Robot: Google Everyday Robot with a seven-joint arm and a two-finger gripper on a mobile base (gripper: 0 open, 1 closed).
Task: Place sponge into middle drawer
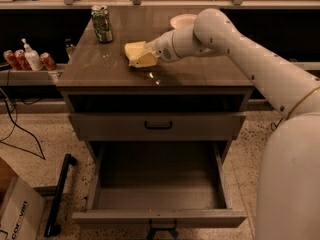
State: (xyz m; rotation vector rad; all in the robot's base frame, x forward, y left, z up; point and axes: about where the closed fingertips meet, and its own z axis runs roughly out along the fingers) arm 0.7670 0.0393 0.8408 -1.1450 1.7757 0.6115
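The pale yellow sponge (134,52) lies on the brown cabinet top (200,71), left of centre. My gripper (146,55) reaches in from the right at the end of the white arm and sits right at the sponge's right side, touching or overlapping it. The middle drawer (160,191) is pulled wide open at the bottom of the cabinet, and its grey floor is bare. It lies well below and in front of the gripper.
A shallower grey drawer with a black bar handle (158,125) is shut above the open one. A green can (102,23) stands at the back left of the top and a white bowl (181,20) behind my arm. A cardboard box (17,214) and black bar (59,194) lie on the floor at the left.
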